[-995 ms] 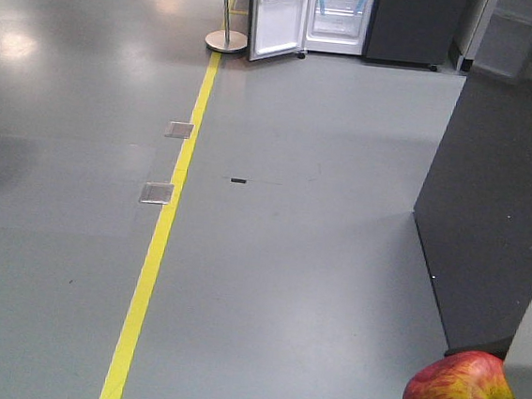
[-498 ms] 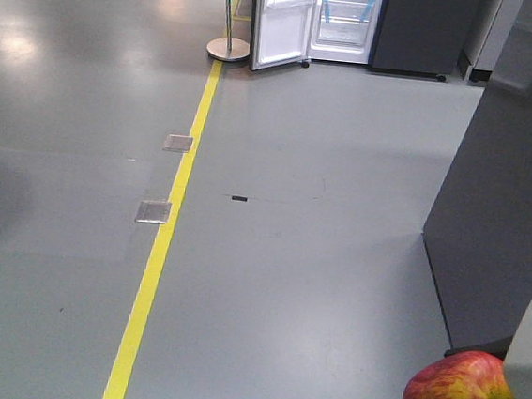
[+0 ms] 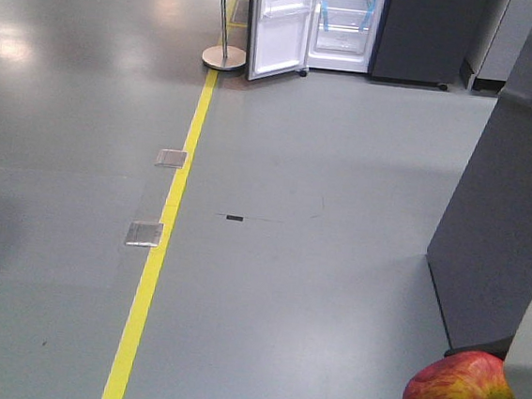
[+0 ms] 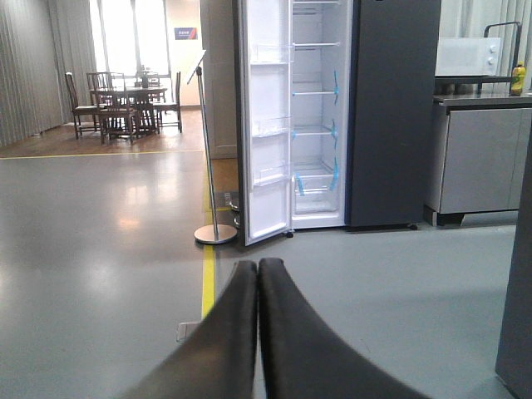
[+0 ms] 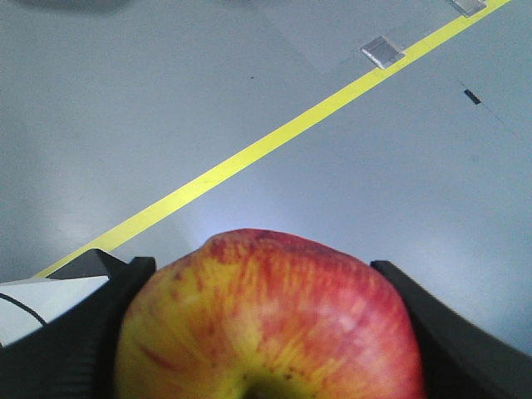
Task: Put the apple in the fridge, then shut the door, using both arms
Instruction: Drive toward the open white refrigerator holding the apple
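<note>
The red and yellow apple (image 5: 266, 320) fills the bottom of the right wrist view, held between the black fingers (image 5: 83, 332) of my right gripper (image 5: 262, 324), which is shut on it. It also shows at the bottom right of the front view (image 3: 459, 397). The fridge (image 4: 320, 116) stands far ahead, white inside with blue-taped shelves. Its door (image 4: 266, 125) hangs open on the left. In the front view the fridge (image 3: 344, 23) sits at the top edge with the door (image 3: 281, 26) open. My left gripper (image 4: 258, 270) is shut and empty, pointing at the fridge.
A yellow floor line (image 3: 163, 237) runs toward the fridge, with two metal floor plates (image 3: 145, 233) beside it. A chrome stanchion post (image 4: 214, 233) stands left of the door. A dark grey counter block (image 3: 511, 195) stands close on the right. Counter with microwave (image 4: 467, 56) lies right of the fridge.
The view has slid forward over the floor: floor plates and the counter block shifted lower and nearer in the front view. The apple stays in the right gripper.
</note>
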